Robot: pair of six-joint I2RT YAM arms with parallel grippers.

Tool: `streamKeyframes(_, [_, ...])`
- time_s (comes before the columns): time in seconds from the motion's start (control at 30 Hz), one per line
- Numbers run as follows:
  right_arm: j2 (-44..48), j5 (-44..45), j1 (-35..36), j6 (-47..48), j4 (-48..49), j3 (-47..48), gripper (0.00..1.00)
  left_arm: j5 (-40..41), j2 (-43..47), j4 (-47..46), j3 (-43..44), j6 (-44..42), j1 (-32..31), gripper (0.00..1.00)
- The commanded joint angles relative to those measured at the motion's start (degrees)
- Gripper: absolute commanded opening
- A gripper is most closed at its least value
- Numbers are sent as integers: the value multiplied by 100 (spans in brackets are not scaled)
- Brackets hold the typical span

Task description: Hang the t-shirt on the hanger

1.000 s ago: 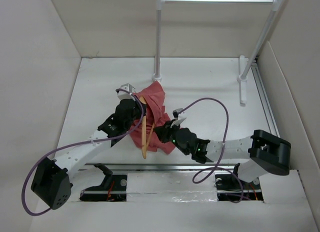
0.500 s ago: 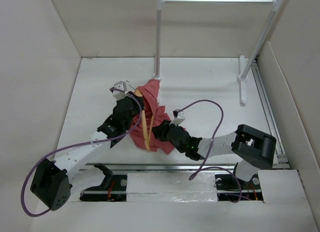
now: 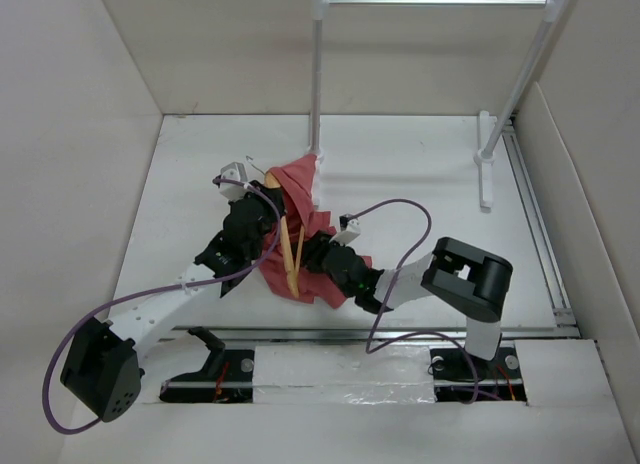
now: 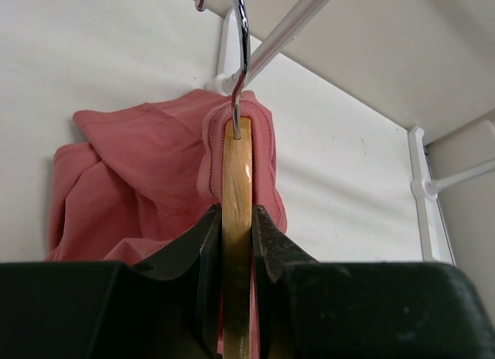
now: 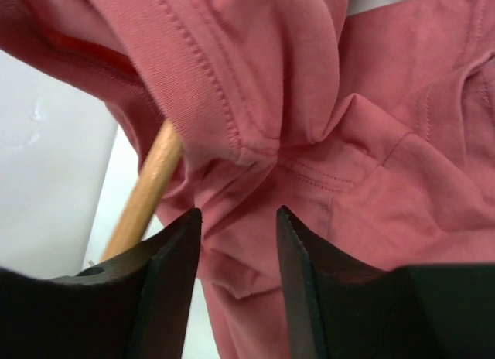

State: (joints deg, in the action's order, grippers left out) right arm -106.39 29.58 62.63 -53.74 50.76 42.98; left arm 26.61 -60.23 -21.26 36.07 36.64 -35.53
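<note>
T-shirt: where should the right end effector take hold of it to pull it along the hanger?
Grip the bunched fold below the stitched hem band of the t-shirt, beside the hanger. Come straight in as the right end effector points, jaws open either side: the gathered ridge likely gives a thick pinch clear of the wood, which the left end effector clamps.

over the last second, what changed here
The right arm folded in leftward, bringing the open right gripper closer into the t-shirt. The left gripper carried the hanger slightly left and away, staying clamped on it. The rack stayed put.
</note>
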Motion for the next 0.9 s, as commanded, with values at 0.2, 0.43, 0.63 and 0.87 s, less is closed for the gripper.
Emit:
streamKeyframes(0.2, [-698, -436, -233, -303, 2095, 403, 55, 107, 107, -757, -48, 221, -24, 0])
streamKeyframes(0.43, [-1393, -849, -339, -699, 2693, 729, 30, 187, 143, -792, -92, 247, -24, 0])
streamKeyframes(0.63, [-1079, -981, -339, -743, 2957, 161, 0, 467, 73, -968, -180, 124, -24, 0])
streamKeyframes(0.87, [300, -1595, -59, -357, 1509, -913, 0, 967, -138, -1328, -119, -104, 81, 0])
